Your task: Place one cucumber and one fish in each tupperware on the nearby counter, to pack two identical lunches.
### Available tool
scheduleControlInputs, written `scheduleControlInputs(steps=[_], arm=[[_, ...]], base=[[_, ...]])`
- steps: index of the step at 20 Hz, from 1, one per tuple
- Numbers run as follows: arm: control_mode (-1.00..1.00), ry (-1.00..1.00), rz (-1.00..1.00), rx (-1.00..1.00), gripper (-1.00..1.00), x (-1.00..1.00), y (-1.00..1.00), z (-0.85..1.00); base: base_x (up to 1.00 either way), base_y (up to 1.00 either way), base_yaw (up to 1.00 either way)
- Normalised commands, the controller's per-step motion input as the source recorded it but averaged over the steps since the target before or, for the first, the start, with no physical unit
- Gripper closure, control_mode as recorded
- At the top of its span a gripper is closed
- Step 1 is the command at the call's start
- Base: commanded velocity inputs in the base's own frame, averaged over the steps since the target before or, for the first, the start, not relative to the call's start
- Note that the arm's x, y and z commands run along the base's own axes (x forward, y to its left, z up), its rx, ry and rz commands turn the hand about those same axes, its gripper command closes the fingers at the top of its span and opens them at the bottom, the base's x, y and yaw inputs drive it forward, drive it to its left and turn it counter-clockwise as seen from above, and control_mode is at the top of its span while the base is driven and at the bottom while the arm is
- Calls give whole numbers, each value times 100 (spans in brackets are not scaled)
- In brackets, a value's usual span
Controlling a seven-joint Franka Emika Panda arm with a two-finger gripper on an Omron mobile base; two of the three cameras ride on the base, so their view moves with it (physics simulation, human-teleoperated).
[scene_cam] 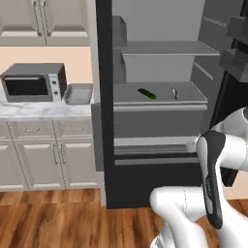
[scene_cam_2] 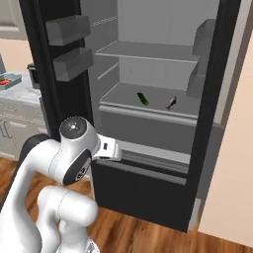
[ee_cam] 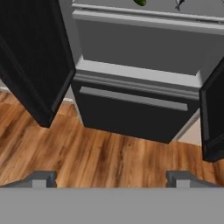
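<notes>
Fridge: a dark fridge (scene_cam: pixel 160 160) stands with its doors swung wide, right of the desk (scene_cam: pixel 43 110).
Cucumber: one dark-green cucumber (scene_cam: pixel 147 93) lies on the lower fridge shelf (scene_cam: pixel 160 101); it also shows at the top edge of the hand view.
Fish: a pale silvery fish (scene_cam: pixel 174 93) lies on the same shelf, near the cucumber and to its right, not touching it.
Tupperware: the grey tray-like tupperware (scene_cam: pixel 78 94) sits on the desk just beside the toaster oven (scene_cam: pixel 34 82).
Red item: something red-orange (scene_cam_2: pixel 4 83) lies in a pale container at the far left of the right base view; too small to name with certainty.
Claw: the claw (ee_cam: pixel 111 177) is released, fingertips spread wide, holding nothing, pointed at the freezer drawer and floor.
Risk: judged from here, the reach up could clip the open doors or shelf lip, or nudge the round cucumber into the fish.
Writing: no brand or label is readable.
</notes>
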Motion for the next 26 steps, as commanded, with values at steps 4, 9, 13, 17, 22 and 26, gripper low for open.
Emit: scheduleControlInputs(steps=[4,9,13,17,22,26], arm=[[100,0,0,0,-100,0,0,0],[100,0,0,0,-100,0,0,0],[100,0,0,0,-100,0,0,0],[100,0,0,0,-100,0,0,0],[-100,0,-11,0,-100,64,-22,-15],[-100,1,-20,0,-100,53,-68,-20]], base=[[69,7,-11],[100,-14,-9],[100,-17,-2],[76,-15,-2],[0,0,0],[0,0,0]])
